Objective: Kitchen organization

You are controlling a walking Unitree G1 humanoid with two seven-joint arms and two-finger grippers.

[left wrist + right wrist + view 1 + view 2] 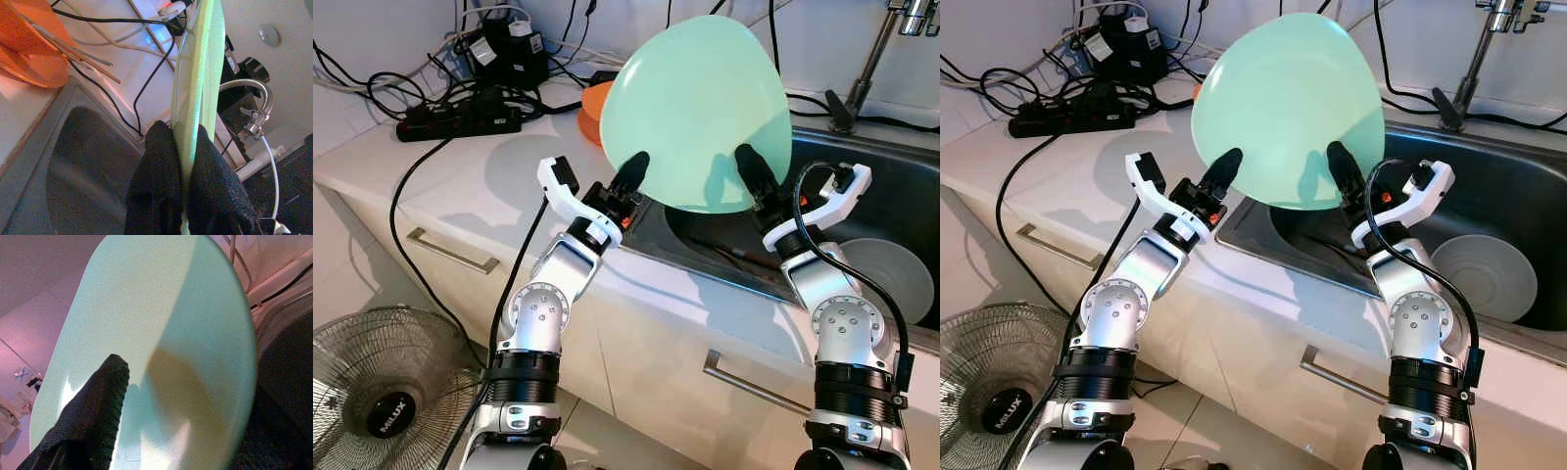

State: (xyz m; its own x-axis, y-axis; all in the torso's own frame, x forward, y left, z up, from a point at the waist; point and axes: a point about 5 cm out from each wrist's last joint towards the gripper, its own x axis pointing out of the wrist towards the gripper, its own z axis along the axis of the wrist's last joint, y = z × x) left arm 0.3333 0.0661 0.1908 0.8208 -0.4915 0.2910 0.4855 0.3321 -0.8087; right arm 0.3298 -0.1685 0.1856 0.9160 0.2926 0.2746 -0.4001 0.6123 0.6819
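A pale green plate [695, 117] is held upright, clear of the counter, above the near left corner of the steel sink [901, 196]. It is supported at its lower rim by both arms. The left gripper [185, 161] is closed on the rim, one black finger on each face, as the left wrist view confirms. The right gripper [756, 176] is set against the lower right edge; one finger [93, 416] is seen lying flat on the plate's face, the other is hidden behind it, so a pinch is judged likely but is not confirmed.

Risks noted:
- The plate is gripped low, with most of its bulk above the fingers. A tip forward or back is judged possible if either grip slackens.
- The surface looks smooth and glossy; slip through the finger pads is judged plausible, especially on any sudden motion.
- If the two arms are moved out of step, the plate could be twisted or levered out of one gripper.
- A drop would land on the counter [499, 186] or in the empty left part of the sink.
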